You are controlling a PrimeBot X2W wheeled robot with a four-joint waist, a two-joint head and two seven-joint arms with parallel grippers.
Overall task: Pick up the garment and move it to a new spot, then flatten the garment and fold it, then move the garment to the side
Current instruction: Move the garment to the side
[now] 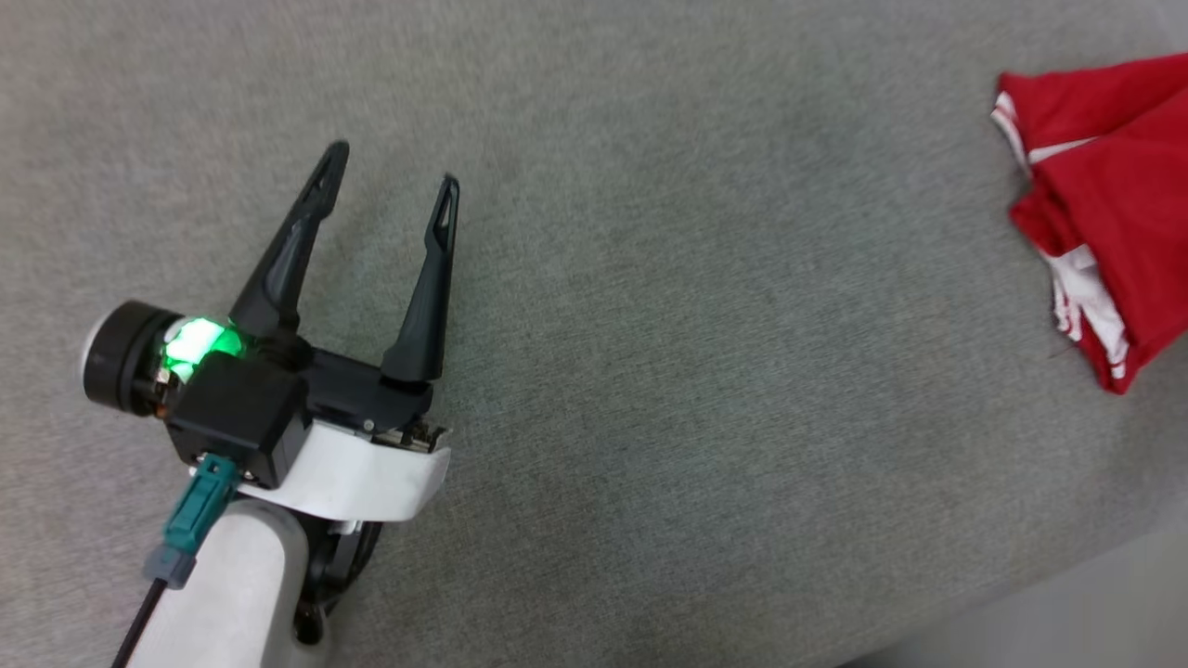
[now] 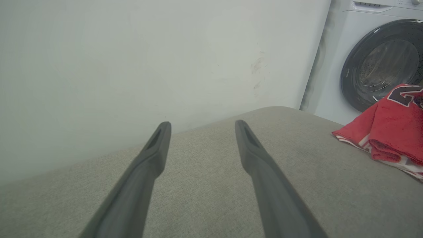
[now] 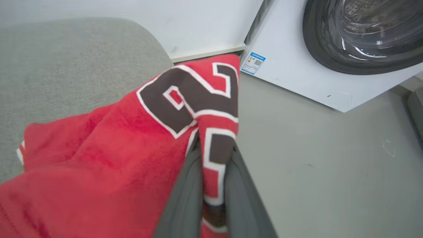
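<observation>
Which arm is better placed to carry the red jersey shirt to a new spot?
Right: the right gripper is shut on the red jersey shirt; the left gripper is open over grey fabric, apart from it.

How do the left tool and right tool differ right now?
The left tool stands open; the right tool is shut. The left tool holds nothing, over bare grey fabric surface; the right tool pinches the red jersey at its dark number. Both have two long dark fingers.

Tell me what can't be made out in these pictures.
Garment: head view, right edge cuts it off.
Right end effector tips: right wrist view, garment covers them.
Washing machine sticker: right wrist view, print too small.
</observation>
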